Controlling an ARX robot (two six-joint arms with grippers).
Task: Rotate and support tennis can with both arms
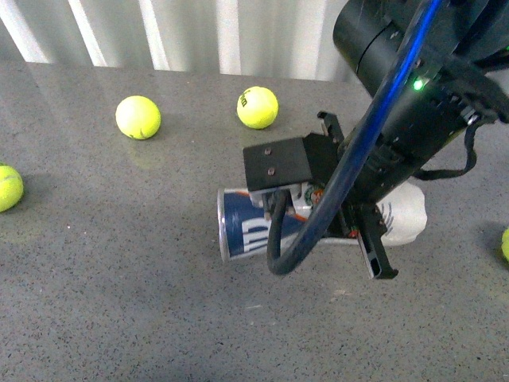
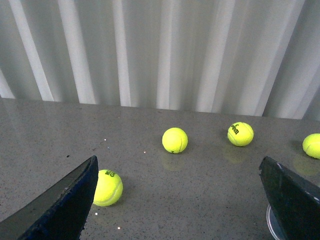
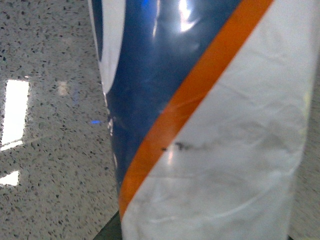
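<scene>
**Colleague:** Start at the end effectors. How do they stand?

**Operator:** My right end effector [image 1: 354, 195] hangs over the middle of the tennis can [image 1: 246, 227]. Its two black jaws are spread, one on the far side of the can and one on the near side. I cannot tell whether the pads touch the plastic. A thick blue cable [image 1: 387, 87] loops in front of it, and a green light [image 1: 417, 83] glows on the arm above. My left end effector [image 2: 177, 165] is spread wide too. Nothing sits between its jaws, only bare counter [image 2: 200, 200] with tennis balls [image 2: 175, 140] beyond.

**Colleague:** And the can itself?

**Operator:** It lies on its side on the grey speckled counter, near the middle of the front view. Its navy end points to the robot's left and its white end to the right. It fills my right wrist camera, which shows navy, then an orange stripe [image 3: 200, 85], then white.

**Colleague:** How far along are you?

**Operator:** Early, I judge. One arm straddles the can and the other is not on it. Turning it and bracing it with both arms are not yet done.

**Colleague:** Any writing?

**Operator:** Part of a large white logo [image 1: 253, 235] shows on the navy label, but the arm cuts it off and I cannot read it. One ball in the front view [image 1: 258, 107] carries dark print, too small to read.
</scene>
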